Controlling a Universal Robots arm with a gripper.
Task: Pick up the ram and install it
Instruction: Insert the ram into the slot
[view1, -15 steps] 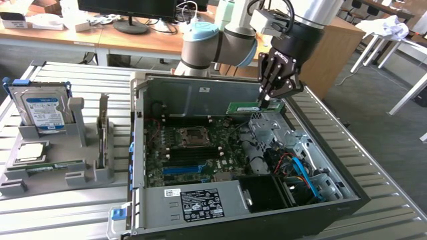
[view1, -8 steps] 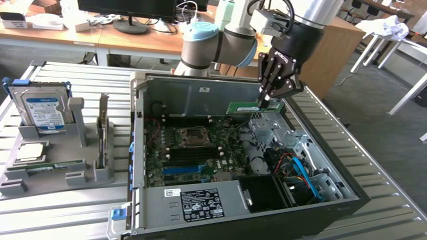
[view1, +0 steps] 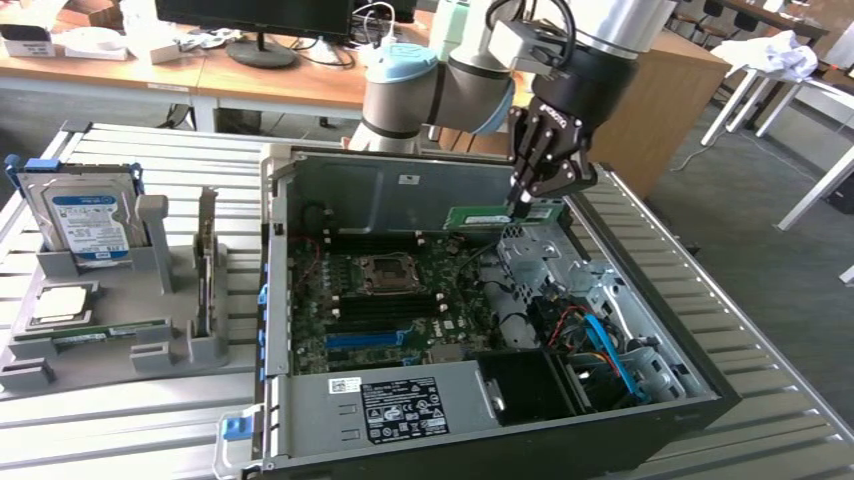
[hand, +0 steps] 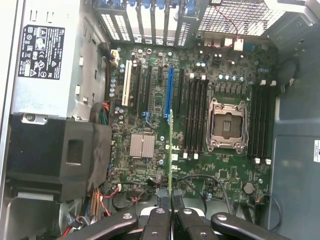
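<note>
While your arm hangs over the open computer case (view1: 681, 385), the gripper (view1: 523, 203) has its fingers (hand: 159, 222) pinching the ram (view1: 478, 215) nearer its middle, so the green stick juts out from the fingertips toward both the exterior view's left and right. You are holding it in the air inside the top of the case, close to the grey metal wall (view1: 387, 190) at the far side and above the motherboard (view1: 400, 310); it is not seated in any slot. Through the wrist view you see the stick edge-on as a thin green line between the two dark finger pads. It runs roughly parallel to the black memory slots (hand: 196, 112) and lies over the board between them and the blue expansion slot (hand: 168, 95). The empty processor socket (hand: 227, 125) sits just past that bank of slots, with a second bank beyond it. The power supply (hand: 47, 50) with its black label fills one corner of the case. Off to the exterior view's left, well apart from the gripper, a grey fixture (view1: 100, 365) on the slatted metal table (view1: 787, 410) carries the hard drive (view1: 87, 225) standing upright and the square processor chip (view1: 60, 303) lying flat.
</note>
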